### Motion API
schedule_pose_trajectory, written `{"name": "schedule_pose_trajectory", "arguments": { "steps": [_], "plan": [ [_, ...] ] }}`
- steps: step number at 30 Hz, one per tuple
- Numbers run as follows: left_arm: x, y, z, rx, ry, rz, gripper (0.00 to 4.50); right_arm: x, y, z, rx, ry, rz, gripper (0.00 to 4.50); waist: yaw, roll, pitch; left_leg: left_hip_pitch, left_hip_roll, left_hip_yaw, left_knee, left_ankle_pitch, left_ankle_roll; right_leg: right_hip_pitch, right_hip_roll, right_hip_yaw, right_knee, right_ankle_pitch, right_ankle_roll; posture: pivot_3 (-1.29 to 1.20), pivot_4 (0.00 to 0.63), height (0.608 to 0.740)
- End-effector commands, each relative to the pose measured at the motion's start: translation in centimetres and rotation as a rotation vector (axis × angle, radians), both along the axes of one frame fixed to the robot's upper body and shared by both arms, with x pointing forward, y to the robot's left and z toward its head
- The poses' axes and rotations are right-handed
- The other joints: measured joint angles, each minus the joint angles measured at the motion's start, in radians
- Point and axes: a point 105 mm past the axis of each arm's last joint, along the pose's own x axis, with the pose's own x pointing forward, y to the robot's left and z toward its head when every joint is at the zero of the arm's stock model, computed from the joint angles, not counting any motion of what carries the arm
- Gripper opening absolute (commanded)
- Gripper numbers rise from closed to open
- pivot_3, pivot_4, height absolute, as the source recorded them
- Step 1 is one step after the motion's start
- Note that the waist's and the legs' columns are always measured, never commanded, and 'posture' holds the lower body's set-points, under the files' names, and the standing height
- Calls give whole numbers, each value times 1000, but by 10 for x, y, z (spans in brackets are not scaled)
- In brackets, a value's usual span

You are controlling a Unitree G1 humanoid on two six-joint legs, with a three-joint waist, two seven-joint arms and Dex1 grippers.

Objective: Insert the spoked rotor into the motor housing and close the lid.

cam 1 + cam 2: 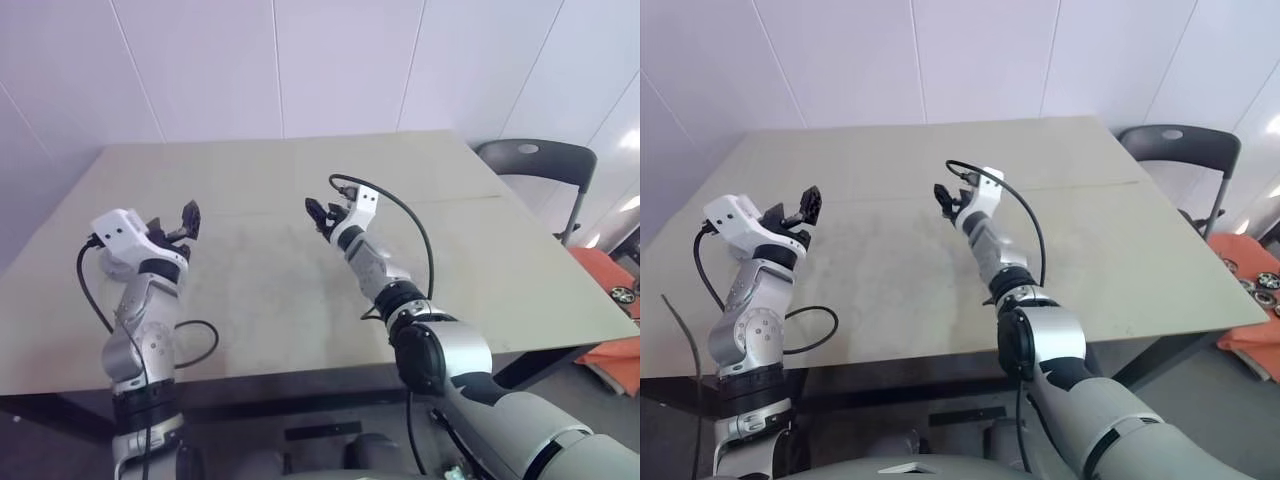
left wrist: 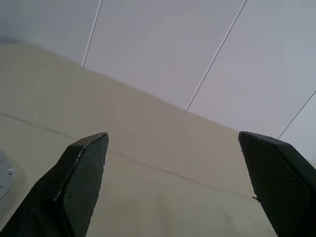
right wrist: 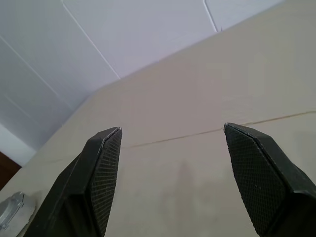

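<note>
Claws both hang empty over the table [image 1: 270, 290], left claw [image 1: 183, 226] and right claw [image 1: 320, 218] with fingers apart. Small round parts [image 1: 1265, 280] lie on an orange surface [image 1: 1260, 335] beyond the right edge, and I cannot tell if the rotor is among them. Find it first, then reach.

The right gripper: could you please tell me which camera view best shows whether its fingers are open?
The right wrist view. There the right gripper has its two black fingers wide apart, with bare table between them and nothing held. Both eye views show it small and from behind, raised over the table, with the gap hard to judge.
</note>
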Motion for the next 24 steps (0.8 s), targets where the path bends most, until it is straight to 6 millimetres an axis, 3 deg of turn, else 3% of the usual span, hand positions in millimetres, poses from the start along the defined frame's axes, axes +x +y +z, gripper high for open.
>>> {"name": "schedule_pose_trajectory", "arguments": {
  "steps": [1, 11, 24],
  "plan": [
    [13, -11, 17, 20, -63, -46, 4480, 9, -5, 29, 15, -87, -23, 3458, 0, 0, 0, 0, 0, 0, 0, 0, 0, 0, 0, 0, 0, 0, 0, 0, 0, 740],
    [31, -33, 20, 14, -84, -132, 4480, 14, -30, 33, 4, -106, -92, 3458, -1, 0, 0, -1, 0, 0, -1, 0, 0, 0, 0, 0, -2, 0, 0, 0, 0, 740],
    [26, -36, 11, 4, -64, -138, 4480, 11, -31, 21, -1, -86, -92, 3458, -1, 0, 0, -1, 0, 0, -2, 0, 0, 0, 0, 0, -2, 0, 0, 0, 0, 740]
  ]
}}
